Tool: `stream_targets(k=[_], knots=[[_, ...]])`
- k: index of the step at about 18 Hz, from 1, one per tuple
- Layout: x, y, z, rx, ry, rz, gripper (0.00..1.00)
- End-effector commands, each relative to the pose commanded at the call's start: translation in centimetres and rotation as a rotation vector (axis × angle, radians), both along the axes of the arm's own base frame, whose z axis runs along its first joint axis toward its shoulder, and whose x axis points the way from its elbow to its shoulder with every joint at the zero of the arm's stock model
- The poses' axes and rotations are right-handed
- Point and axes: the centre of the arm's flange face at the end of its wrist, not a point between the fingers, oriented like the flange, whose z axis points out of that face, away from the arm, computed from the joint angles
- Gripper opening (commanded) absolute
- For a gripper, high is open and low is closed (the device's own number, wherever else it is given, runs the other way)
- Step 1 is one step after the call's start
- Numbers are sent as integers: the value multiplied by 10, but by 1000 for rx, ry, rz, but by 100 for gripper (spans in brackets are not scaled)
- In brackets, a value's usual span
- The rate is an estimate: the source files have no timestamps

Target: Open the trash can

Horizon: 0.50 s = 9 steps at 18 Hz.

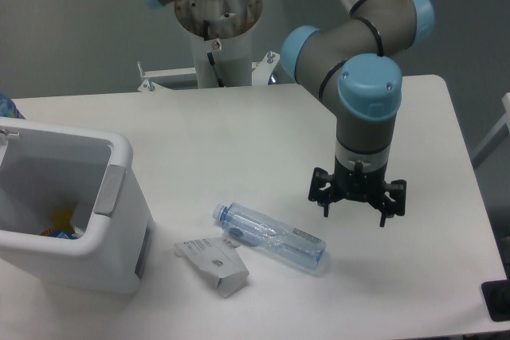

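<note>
1. Camera view from above the white table [239, 129]: the trash can [68, 212] stands at the left edge, a white boxy bin with rounded corners.
2. Its top is open, and the pale inside walls show, with something yellow and blue low in the bottom near the front right.
3. A grey push tab [109, 189] sits on the rim of the side facing the table's middle.
4. The gripper [355, 211] hangs over the right half of the table, well apart from the bin, pointing straight down.
5. Its two black fingers [326, 201] are spread wide with nothing between them.
6. A clear plastic bottle [271, 236] lies on its side between the bin and the gripper, cap end towards the bin.
7. A small grey-white carton [213, 263], flattened and partly unfolded, lies just beside the bottle, nearer the front edge.
</note>
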Motion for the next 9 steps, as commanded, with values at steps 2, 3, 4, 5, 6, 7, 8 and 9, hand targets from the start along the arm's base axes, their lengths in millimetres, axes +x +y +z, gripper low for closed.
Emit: stream_targets(k=[2, 3, 4, 5, 6, 7, 8, 9], knots=[[4, -4, -10, -13, -9, 3, 100], [6, -4, -14, -24, -7, 3, 100], [5, -5, -16, -35, -4, 5, 100], [6, -5, -16, -41, 1, 5, 100], [6, -4, -15, -40, 2, 4, 100], [6, -4, -15, -41, 1, 2, 100], [7, -4, -16, -41, 1, 4, 100], [6, -4, -16, -42, 1, 6, 100]])
